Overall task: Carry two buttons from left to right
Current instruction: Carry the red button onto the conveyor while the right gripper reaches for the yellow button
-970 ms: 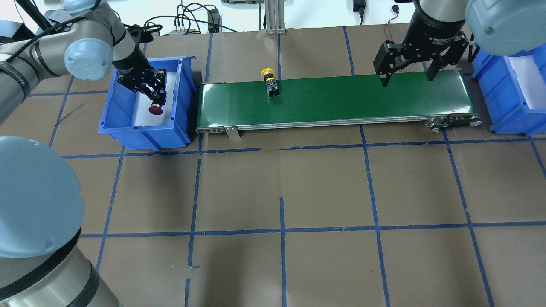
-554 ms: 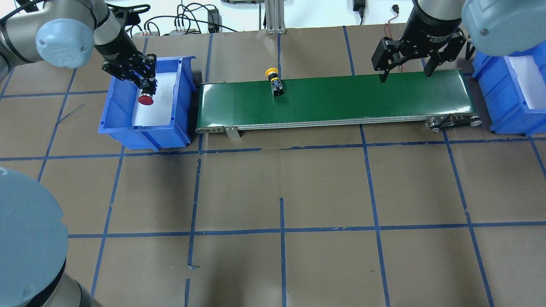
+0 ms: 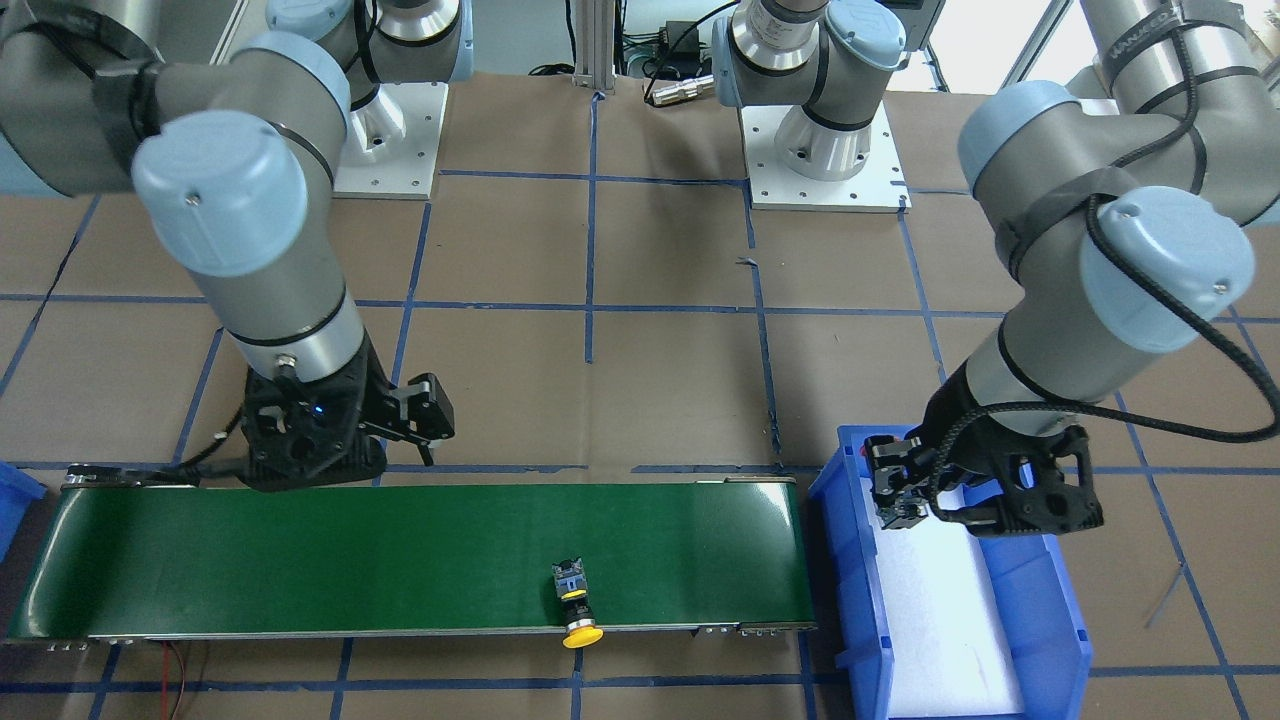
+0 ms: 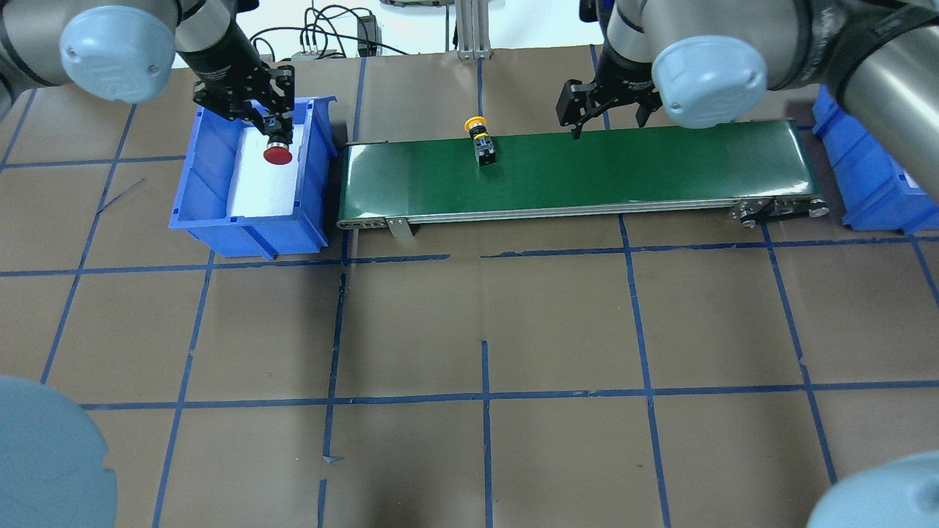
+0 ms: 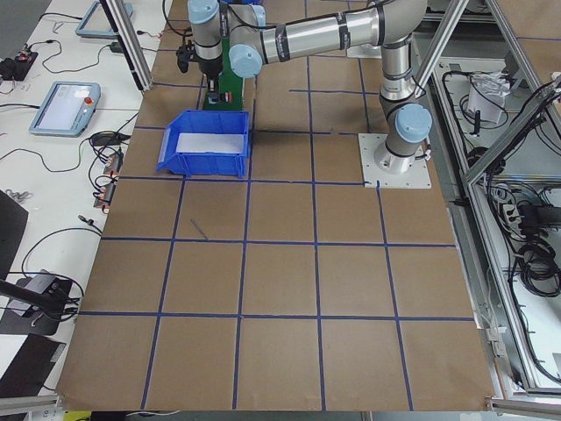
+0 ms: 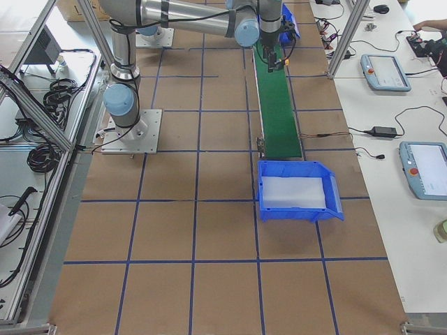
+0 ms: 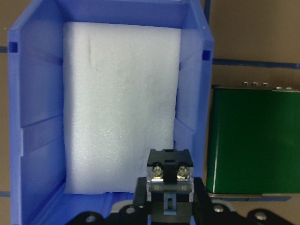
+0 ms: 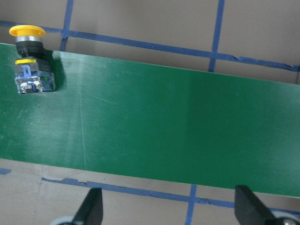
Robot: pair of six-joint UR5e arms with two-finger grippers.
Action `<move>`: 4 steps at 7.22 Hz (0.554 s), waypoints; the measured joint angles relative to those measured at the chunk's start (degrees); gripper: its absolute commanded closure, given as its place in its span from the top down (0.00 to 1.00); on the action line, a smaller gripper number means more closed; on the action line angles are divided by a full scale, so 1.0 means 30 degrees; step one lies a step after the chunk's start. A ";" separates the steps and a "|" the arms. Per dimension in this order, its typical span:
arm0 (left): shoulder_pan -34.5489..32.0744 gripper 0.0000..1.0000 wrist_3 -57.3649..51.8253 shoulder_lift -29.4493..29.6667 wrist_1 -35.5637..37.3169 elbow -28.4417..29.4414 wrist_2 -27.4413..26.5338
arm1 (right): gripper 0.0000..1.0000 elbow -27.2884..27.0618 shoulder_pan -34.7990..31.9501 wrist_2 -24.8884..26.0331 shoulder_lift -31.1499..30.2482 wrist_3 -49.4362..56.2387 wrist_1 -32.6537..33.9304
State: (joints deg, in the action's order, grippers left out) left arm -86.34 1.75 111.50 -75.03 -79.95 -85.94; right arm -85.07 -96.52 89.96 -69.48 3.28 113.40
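Observation:
My left gripper (image 4: 273, 130) is shut on the red mushroom-capped button (image 4: 277, 155) and holds it above the right side of the left blue bin (image 4: 196, 180). The left wrist view shows the button's black-and-grey body (image 7: 168, 171) between the jaws, over white foam. The yellow-capped button (image 4: 481, 139) lies on its side on the green conveyor belt (image 4: 645, 169), at the far edge with its cap overhanging; it also shows in the right wrist view (image 8: 30, 61) and the front view (image 3: 574, 598). My right gripper (image 4: 606, 121) is open and empty above the belt's far edge, to the right of the yellow button.
A second blue bin (image 4: 869, 183) with white foam stands beyond the belt's right end. Cables and a metal post (image 4: 469, 29) lie behind the belt. The brown table (image 4: 484, 330) is gridded with blue tape.
My left gripper lifted the red button and carried it toward the bin's right wall. My right arm swept left along the belt toward the yellow button, which drifted slightly right.

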 measured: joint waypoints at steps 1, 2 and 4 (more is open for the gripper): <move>-0.0602 0.12 0.0682 0.0404 0.0612 -0.0104 0.0029 | 1.00 0.0243 -0.0518 -0.0026 0.0915 -0.0186 0.0810; -0.1029 0.15 0.1166 0.0997 0.1245 -0.0192 0.0079 | 1.00 0.0623 -0.0959 -0.0038 0.1680 -0.0542 0.1260; -0.1803 0.39 0.1789 0.2209 0.2537 -0.0309 0.0078 | 1.00 0.1580 -0.1655 -0.0179 0.2920 -0.2031 0.1515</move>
State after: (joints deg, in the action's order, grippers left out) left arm -91.75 7.12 118.13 -67.43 -80.88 -85.70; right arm -80.33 -101.49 89.42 -60.71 -2.81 117.94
